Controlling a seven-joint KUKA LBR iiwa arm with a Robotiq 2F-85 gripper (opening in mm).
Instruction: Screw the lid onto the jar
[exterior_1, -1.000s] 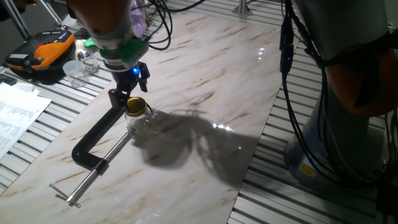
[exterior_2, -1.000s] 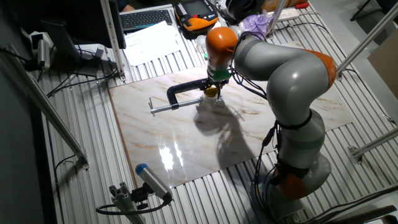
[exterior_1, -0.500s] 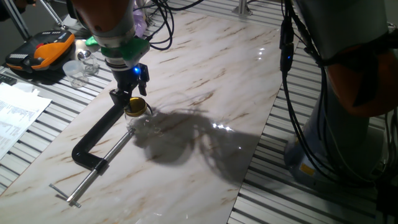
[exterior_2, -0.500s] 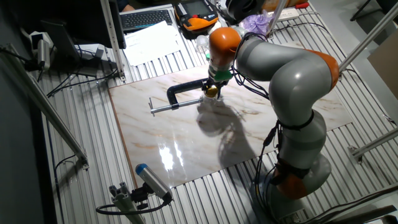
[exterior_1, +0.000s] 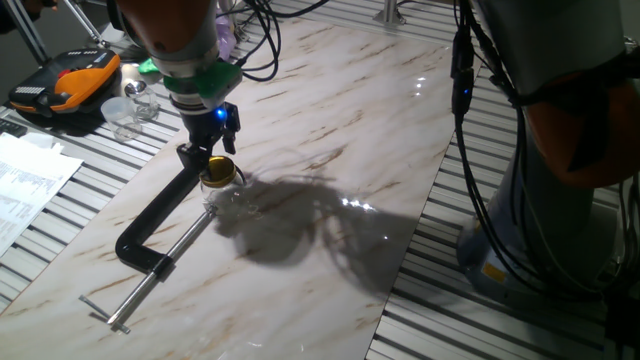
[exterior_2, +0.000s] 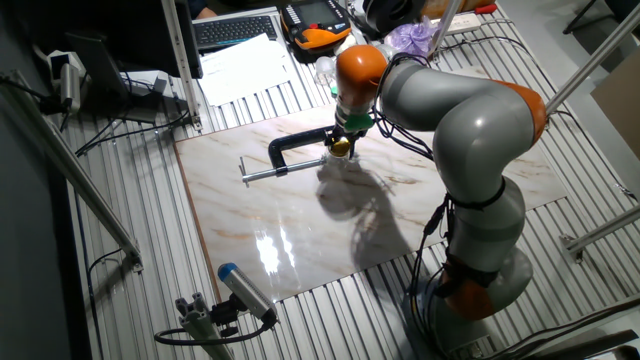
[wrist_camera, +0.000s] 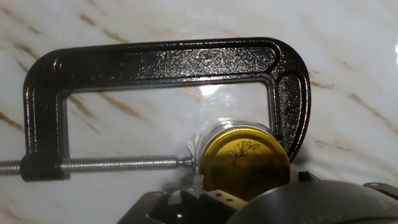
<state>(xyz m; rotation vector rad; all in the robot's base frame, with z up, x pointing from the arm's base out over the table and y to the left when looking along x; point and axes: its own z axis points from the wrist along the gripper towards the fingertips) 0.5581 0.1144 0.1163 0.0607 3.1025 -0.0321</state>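
Note:
The gold lid sits on top of the small clear jar, which stands between the ends of a black C-clamp on the marble board. My gripper hangs just above the lid, its fingertips close to the lid's rim. The fingers are hard to make out, so I cannot tell whether they are open or shut. In the hand view the lid lies at the bottom edge, over the jar's glass rim, with the clamp around it. In the other fixed view the lid shows under the wrist.
An orange-black case and clear cups lie at the far left off the board, papers below them. The clamp's screw rod reaches toward the board's front left. A keyboard is at the back.
The wrist has shifted very slightly over the lid. The lid, jar and clamp stay in the same place.

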